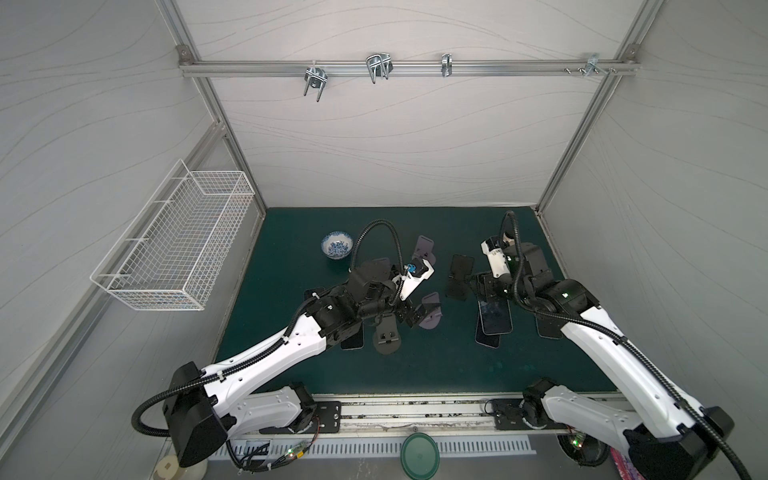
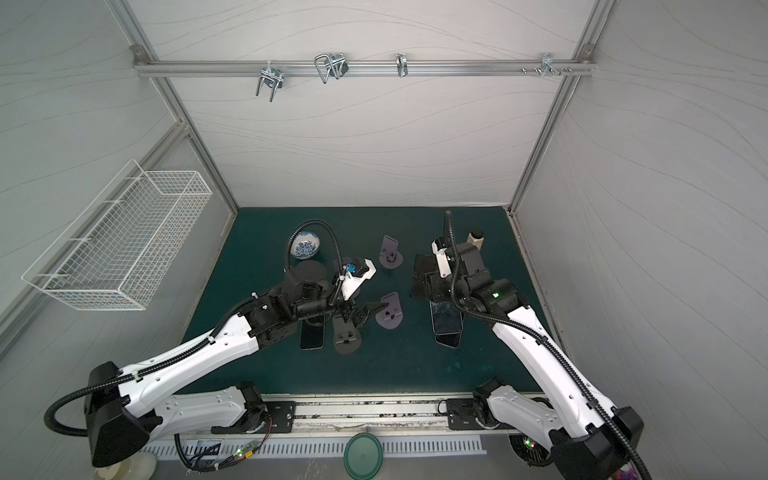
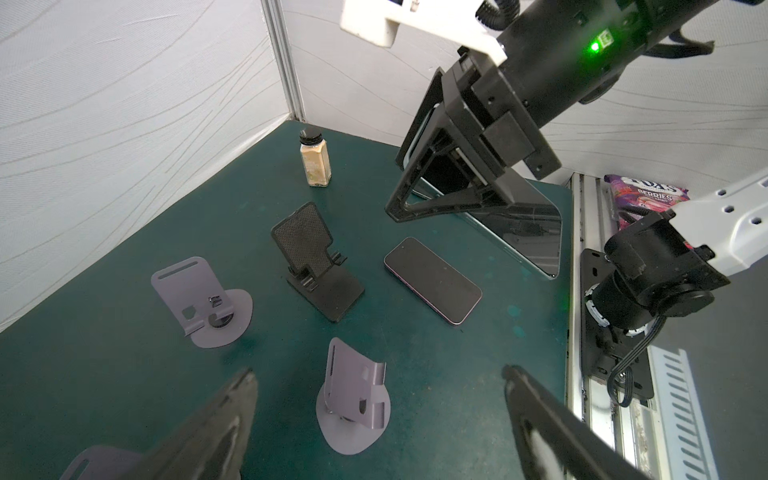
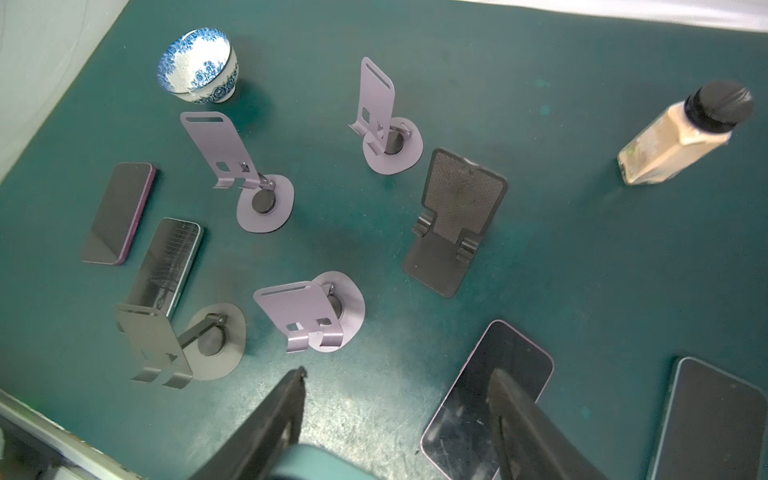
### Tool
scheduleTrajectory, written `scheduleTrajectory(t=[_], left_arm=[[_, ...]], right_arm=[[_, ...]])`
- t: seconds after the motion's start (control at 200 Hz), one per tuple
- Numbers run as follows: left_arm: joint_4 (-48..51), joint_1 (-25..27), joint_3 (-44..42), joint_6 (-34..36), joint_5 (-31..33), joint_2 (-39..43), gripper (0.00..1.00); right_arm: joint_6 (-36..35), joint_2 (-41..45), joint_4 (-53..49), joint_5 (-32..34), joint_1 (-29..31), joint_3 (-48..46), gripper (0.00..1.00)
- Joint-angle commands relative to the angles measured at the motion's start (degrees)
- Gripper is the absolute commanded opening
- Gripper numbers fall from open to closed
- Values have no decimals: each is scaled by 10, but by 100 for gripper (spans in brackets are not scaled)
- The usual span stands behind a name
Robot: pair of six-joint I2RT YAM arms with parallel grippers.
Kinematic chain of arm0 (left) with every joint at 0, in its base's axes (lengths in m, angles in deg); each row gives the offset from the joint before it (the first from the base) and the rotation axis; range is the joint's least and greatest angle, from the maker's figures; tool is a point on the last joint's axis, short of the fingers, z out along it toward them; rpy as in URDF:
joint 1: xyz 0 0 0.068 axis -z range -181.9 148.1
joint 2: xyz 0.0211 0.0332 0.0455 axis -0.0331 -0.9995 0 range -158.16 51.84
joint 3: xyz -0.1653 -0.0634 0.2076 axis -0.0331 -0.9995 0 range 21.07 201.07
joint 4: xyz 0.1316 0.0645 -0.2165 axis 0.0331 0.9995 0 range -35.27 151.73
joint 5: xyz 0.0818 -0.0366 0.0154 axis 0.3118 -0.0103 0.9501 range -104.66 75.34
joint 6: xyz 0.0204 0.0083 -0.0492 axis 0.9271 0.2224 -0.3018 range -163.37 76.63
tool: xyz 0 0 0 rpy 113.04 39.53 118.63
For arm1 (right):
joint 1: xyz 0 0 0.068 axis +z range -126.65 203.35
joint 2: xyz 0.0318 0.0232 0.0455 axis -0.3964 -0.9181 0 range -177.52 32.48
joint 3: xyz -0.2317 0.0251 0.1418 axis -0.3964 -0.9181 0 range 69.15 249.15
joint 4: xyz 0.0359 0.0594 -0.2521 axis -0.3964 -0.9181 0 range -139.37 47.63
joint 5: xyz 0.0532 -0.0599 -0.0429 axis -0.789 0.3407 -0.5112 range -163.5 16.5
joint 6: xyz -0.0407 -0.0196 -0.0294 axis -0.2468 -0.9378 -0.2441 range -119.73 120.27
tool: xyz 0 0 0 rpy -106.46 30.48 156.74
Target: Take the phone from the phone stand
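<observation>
Mat (image 3: 104, 353); held phone (image 3: 532, 237) clearest L-wrist view.

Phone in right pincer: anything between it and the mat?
Yes. In a top view the held phone, clamped in the right pincer, hangs over a purple-edged phone lying flat on the green mat.

The worktop (image 4: 582, 270) carries three purple phone stands (image 4: 376, 95), (image 4: 220, 145), (image 4: 295, 307), one grey stand (image 4: 149, 336) and one black stand (image 4: 461, 199), five in all. Four phones (image 4: 118, 214), (image 4: 166, 262), (image 4: 461, 415), (image 4: 719, 424) lie flat and one phone (image 3: 528, 232) is raised, making five. There is one bowl (image 4: 195, 62) and one bottle (image 4: 673, 137).
</observation>
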Motion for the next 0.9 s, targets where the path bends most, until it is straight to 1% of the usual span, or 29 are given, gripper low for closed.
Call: scheduleTrajectory(t=[0.0, 0.44, 0.895], left_arm=[[-3, 3, 20, 12, 3, 6, 94], [-9, 3, 6, 11, 7, 7, 94], [-17, 3, -8, 5, 10, 9, 94]], right_arm=[[30, 17, 10, -40, -11, -13, 41], [75, 9, 60, -87, -19, -85, 41], [85, -4, 71, -91, -19, -114, 41]])
